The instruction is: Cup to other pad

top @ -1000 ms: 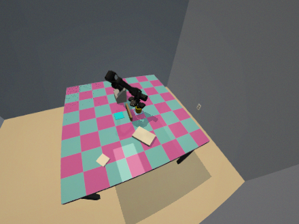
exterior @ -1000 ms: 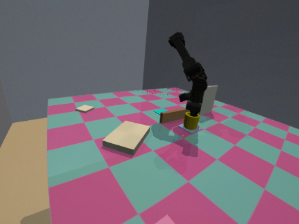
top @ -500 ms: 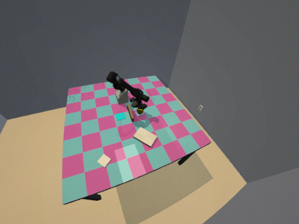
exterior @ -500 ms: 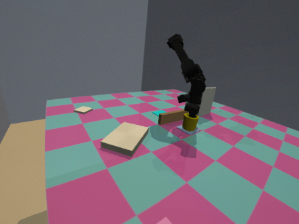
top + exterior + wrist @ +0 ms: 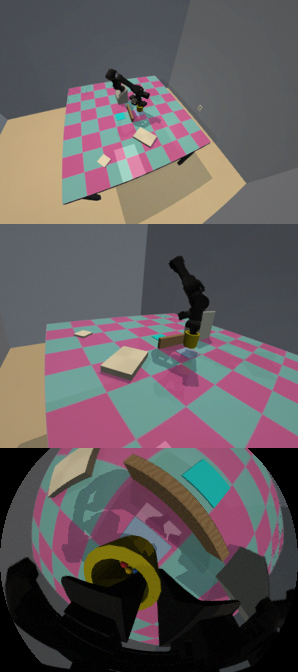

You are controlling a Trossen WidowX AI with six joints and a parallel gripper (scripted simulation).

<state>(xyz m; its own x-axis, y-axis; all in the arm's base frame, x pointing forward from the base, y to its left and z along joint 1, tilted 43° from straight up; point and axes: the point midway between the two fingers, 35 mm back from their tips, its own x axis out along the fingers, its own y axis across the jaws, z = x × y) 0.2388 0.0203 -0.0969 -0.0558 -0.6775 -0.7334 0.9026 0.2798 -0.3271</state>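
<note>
The yellow cup [image 5: 139, 108] [image 5: 191, 341] [image 5: 142, 543] hangs a little above the table by the blue-grey pad [image 5: 137, 113] [image 5: 187, 353] [image 5: 142, 528], tilted in the wrist view. Several small coloured marbles [image 5: 129, 570] show inside it. My gripper [image 5: 139, 104] [image 5: 192, 332] [image 5: 153, 571] is shut on the cup's wall, one finger inside the rim and one outside. The cyan pad [image 5: 120, 117] [image 5: 158, 337] [image 5: 206, 484] has nothing on it. The fingertip inside the cup is partly hidden.
A low wooden bar [image 5: 130, 113] [image 5: 171, 341] [image 5: 180, 503] stands between the two pads. A grey upright block [image 5: 121, 97] [image 5: 207, 326] [image 5: 247, 575] stands near the arm. A thick cream slab [image 5: 145, 136] [image 5: 125, 361] [image 5: 74, 469] and a small cream tile [image 5: 103, 160] [image 5: 83, 333] lie farther off.
</note>
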